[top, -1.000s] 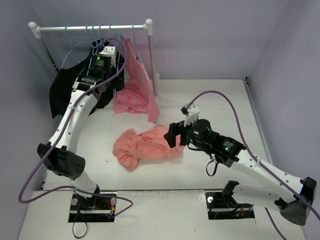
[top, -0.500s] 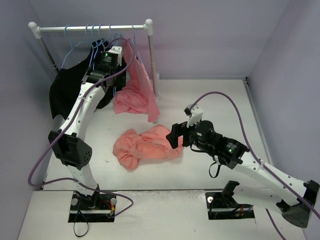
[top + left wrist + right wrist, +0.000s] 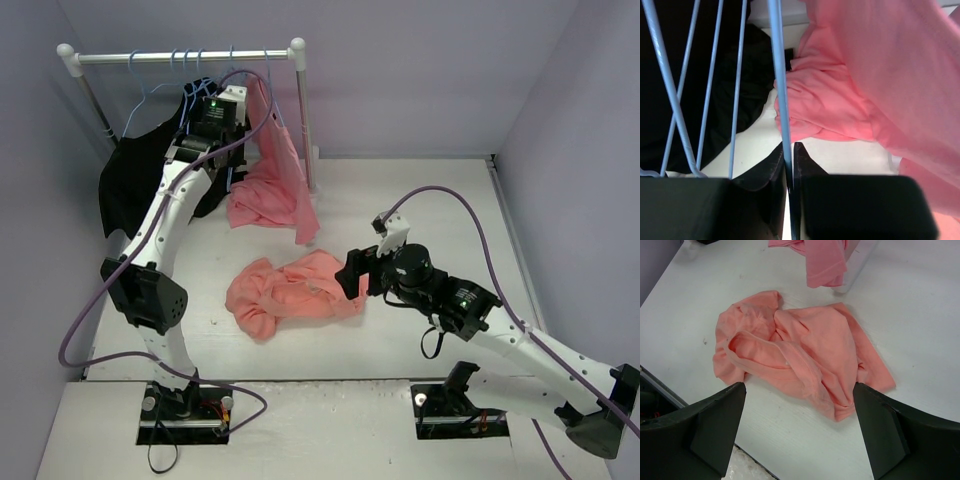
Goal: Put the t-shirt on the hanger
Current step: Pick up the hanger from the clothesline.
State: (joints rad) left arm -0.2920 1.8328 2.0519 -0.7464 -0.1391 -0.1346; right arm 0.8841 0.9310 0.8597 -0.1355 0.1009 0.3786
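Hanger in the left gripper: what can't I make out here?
Left wrist: the hook of the hanger, cut off by the top edge; the left gripper is shut on one wire.
Top external: which hanger on the rack is held; the left arm covers the grip.
Right wrist: no hanger in view.

The top camera looks down from high behind the near edge of the table (image 3: 420, 190) across its whole surface, the left wrist camera sits tight against the hanger (image 3: 779, 75) wires at the far-left corner, and the right wrist camera looks down closely on the mid-table t-shirt (image 3: 805, 350), shared with the top view.
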